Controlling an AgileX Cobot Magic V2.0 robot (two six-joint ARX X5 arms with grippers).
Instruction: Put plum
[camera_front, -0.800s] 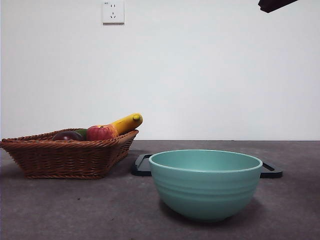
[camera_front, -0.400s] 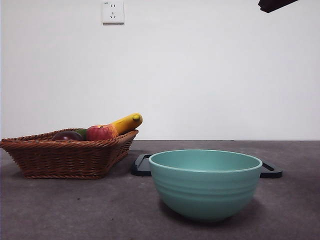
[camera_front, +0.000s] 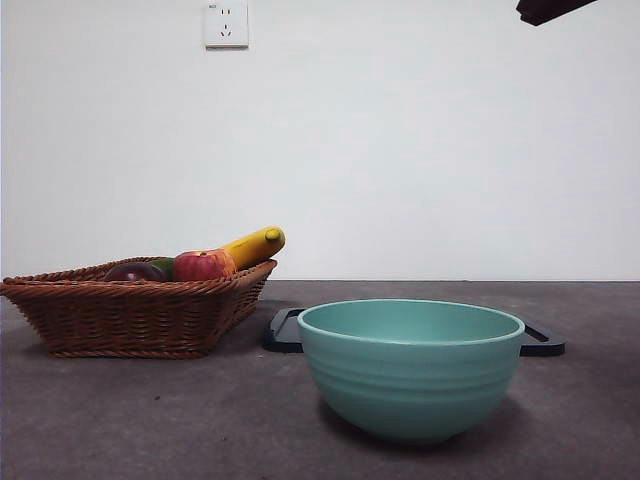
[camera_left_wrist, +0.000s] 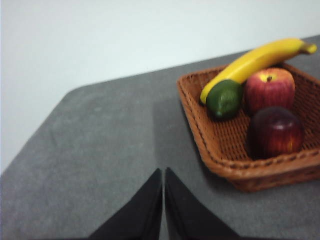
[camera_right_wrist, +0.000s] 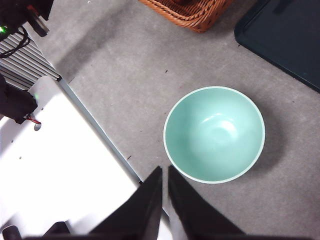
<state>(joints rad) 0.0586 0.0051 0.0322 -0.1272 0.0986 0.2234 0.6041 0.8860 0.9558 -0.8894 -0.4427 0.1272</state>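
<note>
Plum (camera_left_wrist: 276, 132): in wicker basket (camera_left_wrist: 220, 150), beside apple (camera_left_wrist: 269, 89); the front view shows only its top. Left gripper (camera_left_wrist: 163, 172): jaws pressed together, short of basket. Right gripper (camera_right_wrist: 164, 172): jaws together, high above teal bowl (camera_right_wrist: 215, 134).

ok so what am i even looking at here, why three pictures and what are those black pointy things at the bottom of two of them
It is a robot with two arms at a grey table, seen by three cameras at one moment. The front view looks level across the table. The other two cameras sit on the arms' wrists, so the black points are each arm's own fingers: the left gripper and the right gripper. Both are shut and hold nothing.

On the table stands a wicker basket holding a dark plum, a red apple, a green fruit and a banana. Nearby sit an empty teal bowl and a dark tray. The left arm looks at the basket; the right hangs high above the bowl.
</note>
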